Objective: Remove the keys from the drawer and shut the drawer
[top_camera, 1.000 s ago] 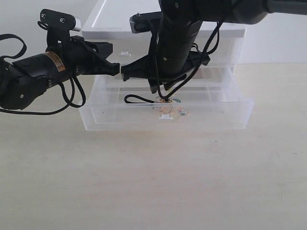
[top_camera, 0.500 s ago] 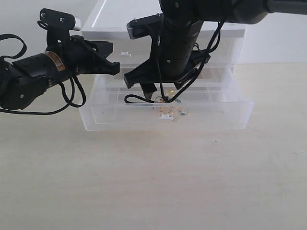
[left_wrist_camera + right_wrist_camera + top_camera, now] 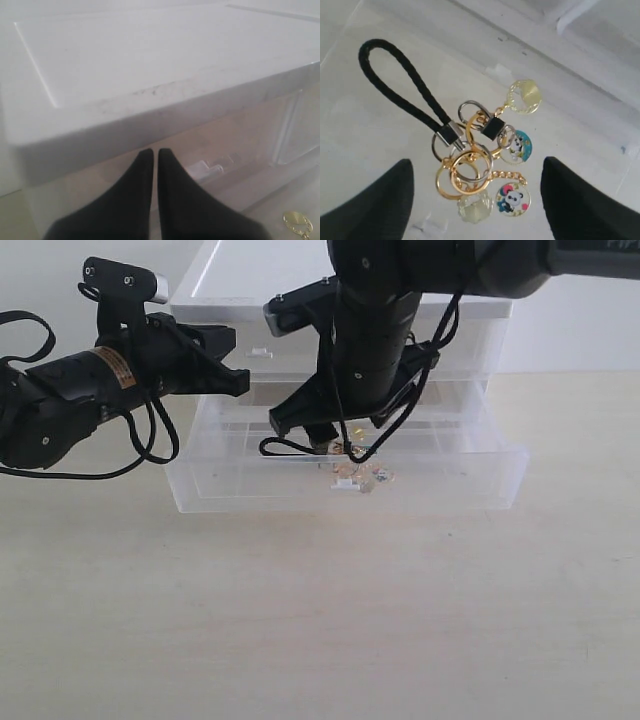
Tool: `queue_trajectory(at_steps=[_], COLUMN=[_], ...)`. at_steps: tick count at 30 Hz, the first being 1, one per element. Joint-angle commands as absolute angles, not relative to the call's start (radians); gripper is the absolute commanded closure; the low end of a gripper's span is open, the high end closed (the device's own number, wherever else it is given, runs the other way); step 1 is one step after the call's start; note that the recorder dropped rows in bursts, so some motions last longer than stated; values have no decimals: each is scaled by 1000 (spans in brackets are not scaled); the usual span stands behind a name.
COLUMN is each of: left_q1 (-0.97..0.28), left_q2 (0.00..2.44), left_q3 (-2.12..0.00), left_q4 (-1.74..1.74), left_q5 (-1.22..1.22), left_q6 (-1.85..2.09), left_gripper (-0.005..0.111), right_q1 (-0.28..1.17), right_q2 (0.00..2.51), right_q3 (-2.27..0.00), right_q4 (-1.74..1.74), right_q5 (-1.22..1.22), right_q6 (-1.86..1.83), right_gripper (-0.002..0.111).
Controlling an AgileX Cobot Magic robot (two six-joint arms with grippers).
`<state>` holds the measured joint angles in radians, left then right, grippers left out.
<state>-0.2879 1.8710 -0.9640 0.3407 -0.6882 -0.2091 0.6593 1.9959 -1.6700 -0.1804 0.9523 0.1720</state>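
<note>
The drawer (image 3: 450,480) stands pulled out over the table (image 3: 320,620), and the keys (image 3: 477,160) lie on its clear floor near the middle, the black braided strap (image 3: 395,85) stretched away from the gold rings and round charms. The right gripper (image 3: 480,200) hangs straight above them with its fingers (image 3: 385,200) spread wide on either side of the bunch, gripping nothing. Farther back, the left gripper (image 3: 155,152) has its fingertips pressed together, just below the top edge of the white unit (image 3: 300,280).
</note>
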Motion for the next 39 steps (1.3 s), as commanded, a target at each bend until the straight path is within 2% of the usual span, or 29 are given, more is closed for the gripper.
queue_trajectory(at_steps=[1, 36, 39], left_q1=[-289, -289, -289], left_q2=[1873, 1873, 1873], left_q3=[-972, -972, -972], left_q4=[318, 318, 318], left_q5=[-709, -711, -711], left_q6=[-209, -209, -209], left_gripper=[103, 103, 103], right_q1=[659, 631, 606], right_q2=[2029, 2107, 2107], right_q3=[-1664, -1664, -1664], right_q4=[-172, -65, -27], right_q5=[960, 872, 874], right_q6=[173, 175, 175], right_gripper=[46, 46, 53])
